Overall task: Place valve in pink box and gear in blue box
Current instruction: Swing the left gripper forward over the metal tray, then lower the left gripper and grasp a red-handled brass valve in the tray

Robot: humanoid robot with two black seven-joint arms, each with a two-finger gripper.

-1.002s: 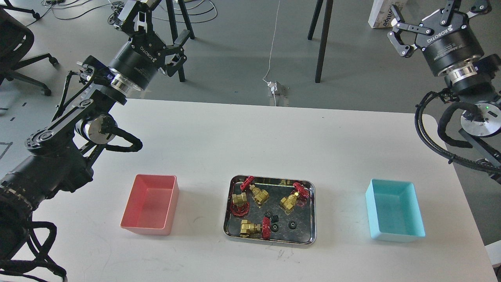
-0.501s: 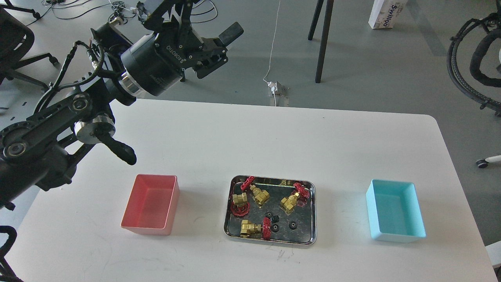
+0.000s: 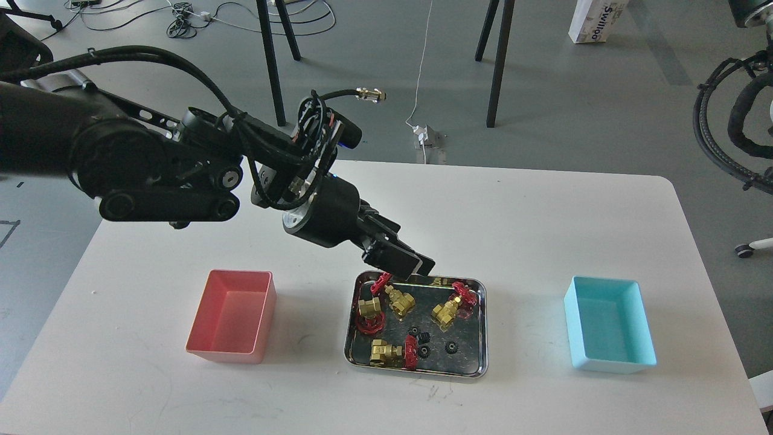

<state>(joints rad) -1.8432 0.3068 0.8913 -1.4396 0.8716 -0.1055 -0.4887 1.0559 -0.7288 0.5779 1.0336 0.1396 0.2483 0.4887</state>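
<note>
Steel, shiny and shallow, the tray (image 3: 480,329) sits mid-table on the white table (image 3: 513,229), and its load is unchanged from half a second ago: four brass valves with red handwheels and four small black gears. One valve (image 3: 394,295) lies at the tray's back left, another valve (image 3: 369,313) just left of it and nearer the front, a third valve (image 3: 452,305) at the back right, and a fourth valve (image 3: 392,352) along the front edge. The gears sit near the tray's front middle: two gears (image 3: 418,332) a little further back, a third gear (image 3: 425,351) beside the front valve's handwheel, a fourth gear (image 3: 450,347) to its right. What has changed is the left arm: half a second ago its tool was raised beyond the table's far left corner, and now the arm has swung across and down so that the left tool (image 3: 403,261) hangs just over the tray's back edge, right above the back-left valve's handwheel. Its fingers (image 3: 392,258) show as one dark block from here, so I cannot tell whether they are apart or together; nothing appears held. The pink box (image 3: 208,350) left of the tray and the blue box (image 3: 574,329) right of it have not moved. The right tool is out of view; only cables and part of that arm show at the right edge.
</note>
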